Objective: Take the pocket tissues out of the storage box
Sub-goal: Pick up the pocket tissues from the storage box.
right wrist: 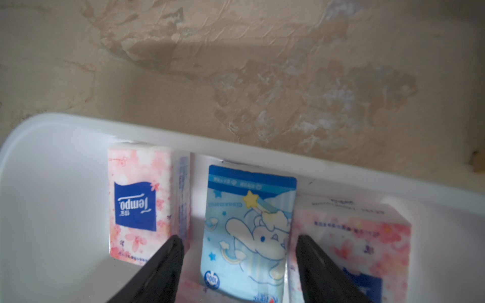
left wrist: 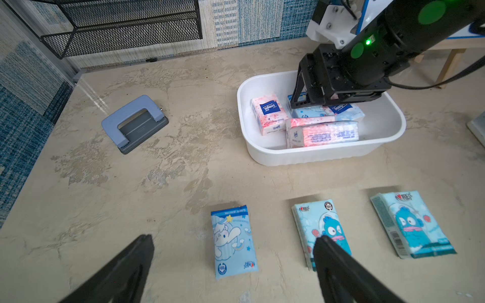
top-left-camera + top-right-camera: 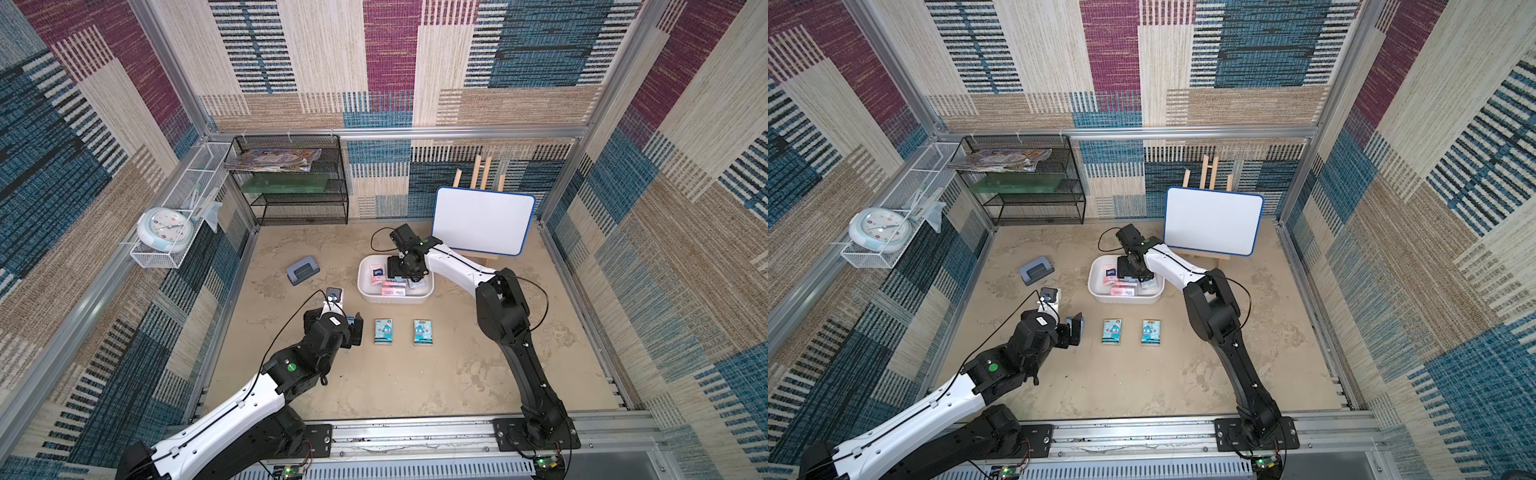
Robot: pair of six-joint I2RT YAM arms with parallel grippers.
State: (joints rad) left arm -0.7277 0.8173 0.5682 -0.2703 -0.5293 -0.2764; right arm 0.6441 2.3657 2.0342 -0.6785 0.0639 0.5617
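Note:
The white storage box (image 3: pixel 395 300) (image 2: pixel 315 157) sits mid-table and holds several pocket tissues: a pink packet (image 1: pixel 136 204), a light-blue cartoon packet (image 1: pixel 249 230) and more pink ones (image 2: pixel 322 133). My right gripper (image 1: pixel 238 237) (image 3: pixel 401 274) reaches down into the box, open, its fingers on either side of the light-blue packet with small gaps showing. Three light-blue packets lie on the table in front of the box (image 2: pixel 233 244) (image 2: pixel 325 225) (image 2: pixel 412 225). My left gripper (image 2: pixel 234 237) (image 3: pixel 356 330) hovers wide open over the leftmost one, holding nothing.
A grey-blue hole punch (image 3: pixel 302 271) lies left of the box. A black mesh shelf (image 3: pixel 291 183) stands at the back left. A whiteboard on a wooden easel (image 3: pixel 484 220) is behind and to the right of the box. A white wire basket with a clock (image 3: pixel 166 228) hangs on the left wall.

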